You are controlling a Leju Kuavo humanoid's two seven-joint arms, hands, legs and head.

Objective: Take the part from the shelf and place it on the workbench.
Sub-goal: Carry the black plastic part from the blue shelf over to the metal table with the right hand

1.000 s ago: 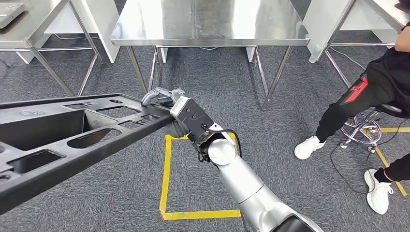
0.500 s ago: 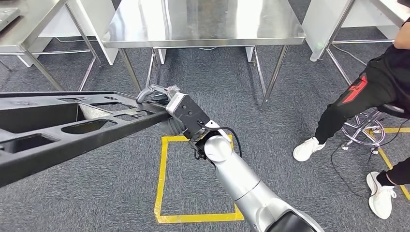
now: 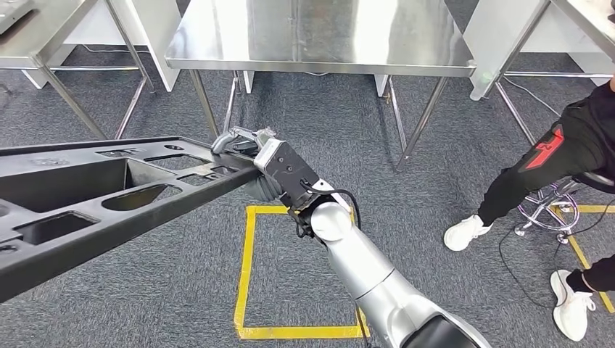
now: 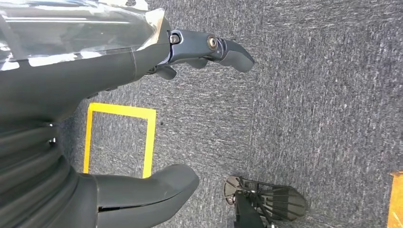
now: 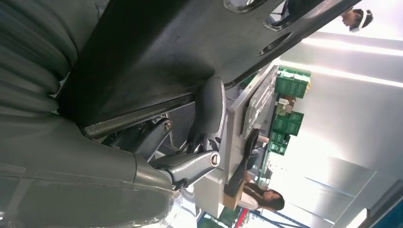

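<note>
1. Carpet, dark grey and coarse, covers the floor across the head view. A square of yellow tape is stuck on it directly below the right arm; the left wrist view shows a yellow tape square on the same carpet.
2. Workbench: bare stainless steel top on thin metal legs, straight ahead at the far side of the carpet. More steel tables stand to either side, one at far left, another at far right. White panels stand behind the bench legs.
3. Part: long black moulded piece with open pockets and slots, carried in the air over the carpet, running from the left edge of the head view to the right hand. It is well short of the bench and touches no table.
4. Right hand is clamped on the far end of the part; in the right wrist view a finger presses against the part's black underside.
5. Left hand: thumb and dark fingers stand apart over the carpet, nothing between them.
6. Person seated at right in black trousers with a red patch, white shoes on the carpet, on a stool with a chrome base. A black cable lies by the shoes.
</note>
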